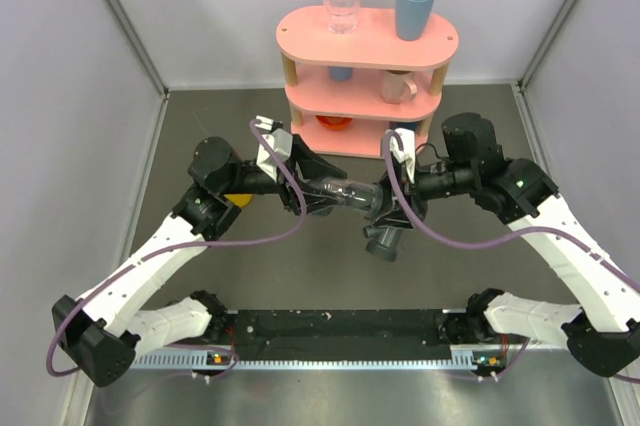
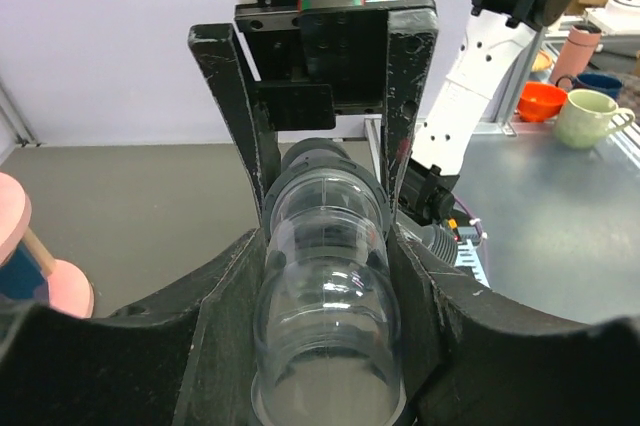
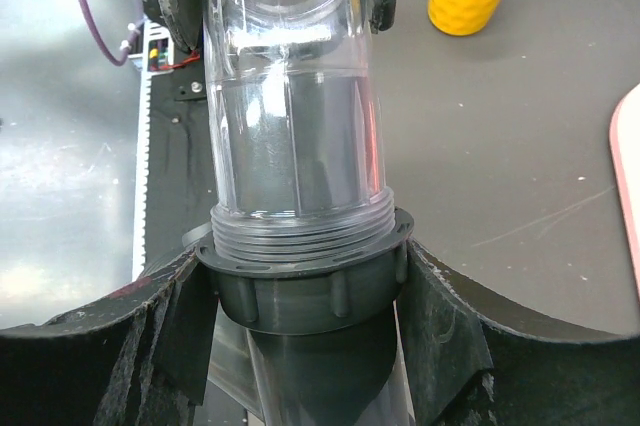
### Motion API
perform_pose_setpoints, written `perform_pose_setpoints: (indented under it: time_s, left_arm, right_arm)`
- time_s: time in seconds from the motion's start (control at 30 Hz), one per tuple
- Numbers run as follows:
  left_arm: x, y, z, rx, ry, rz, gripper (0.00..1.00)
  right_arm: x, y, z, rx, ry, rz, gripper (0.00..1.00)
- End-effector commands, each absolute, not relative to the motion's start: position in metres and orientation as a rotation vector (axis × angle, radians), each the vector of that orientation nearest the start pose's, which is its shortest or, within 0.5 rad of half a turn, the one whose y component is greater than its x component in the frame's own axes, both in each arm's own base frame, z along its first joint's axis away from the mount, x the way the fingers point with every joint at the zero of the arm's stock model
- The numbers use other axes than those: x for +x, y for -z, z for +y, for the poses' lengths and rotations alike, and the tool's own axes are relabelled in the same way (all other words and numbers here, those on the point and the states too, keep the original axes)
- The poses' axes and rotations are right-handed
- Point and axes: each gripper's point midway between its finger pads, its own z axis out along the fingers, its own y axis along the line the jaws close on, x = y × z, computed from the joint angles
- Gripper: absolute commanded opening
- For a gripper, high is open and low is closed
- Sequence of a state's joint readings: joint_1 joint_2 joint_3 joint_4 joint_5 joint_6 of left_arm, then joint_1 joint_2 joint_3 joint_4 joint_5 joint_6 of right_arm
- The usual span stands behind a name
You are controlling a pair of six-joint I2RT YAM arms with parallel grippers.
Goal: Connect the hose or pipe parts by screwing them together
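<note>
Held in the air over the table [image 1: 450, 276], one translucent tube [image 1: 345, 191] and one dark grey T-shaped fitting [image 1: 384, 239] meet end to end, the tube's threads still showing just outside the fitting's ribbed collar [image 3: 300, 291]. The left gripper [image 1: 322, 194] clamps the tube's barrel; the right gripper [image 1: 388, 201] clamps the collar. Both parts look light, rigid and slick, so the ribbed collar likely offers the surer hold.

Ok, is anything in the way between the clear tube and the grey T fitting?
Nothing visible stands between them. The tube has its threaded end sitting in the collar of the fitting, with some threads showing above the rim.
</note>
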State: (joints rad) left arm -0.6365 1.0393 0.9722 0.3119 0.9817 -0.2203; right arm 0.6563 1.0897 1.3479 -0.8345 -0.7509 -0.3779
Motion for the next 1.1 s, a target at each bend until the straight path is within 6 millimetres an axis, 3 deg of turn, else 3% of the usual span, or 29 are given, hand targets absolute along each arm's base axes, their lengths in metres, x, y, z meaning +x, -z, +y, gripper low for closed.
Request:
perform_pose_setpoints:
  time_s: [0.0,0.63,0.8,0.93,0.97,1.03,1.07]
  left_arm:
    - [0.127,-0.382,-0.309,1.351,1.356,0.928,0.0]
    - [0.106,-0.36,-0.295,1.41,1.376,0.929,0.0]
    - [0.105,-0.363,-0.294,1.41,1.369,0.916,0.0]
    - [0.12,-0.365,-0.296,1.336,1.297,0.978,0.0]
    - [0.136,-0.367,-0.297,1.245,1.246,1.05,0.03]
    - [0.146,-0.379,-0.294,1.151,1.214,1.088,0.18]
    - [0.15,-0.385,-0.292,1.107,1.205,1.103,0.34]
  right_arm:
    - [0.144,-0.354,0.278,-1.39,-1.153,1.418,0.0]
    - [0.122,-0.358,0.277,-1.351,-1.483,1.517,0.0]
    - [0.117,-0.363,0.277,-1.327,-1.589,1.562,0.0]
    - [0.119,-0.364,0.275,-1.333,-1.515,1.531,0.0]
    - [0.121,-0.364,0.272,-1.329,-1.465,1.519,0.0]
    - [0.123,-0.359,0.269,-1.342,-1.392,1.5,0.0]
    - [0.123,-0.359,0.266,-1.344,-1.366,1.497,0.0]
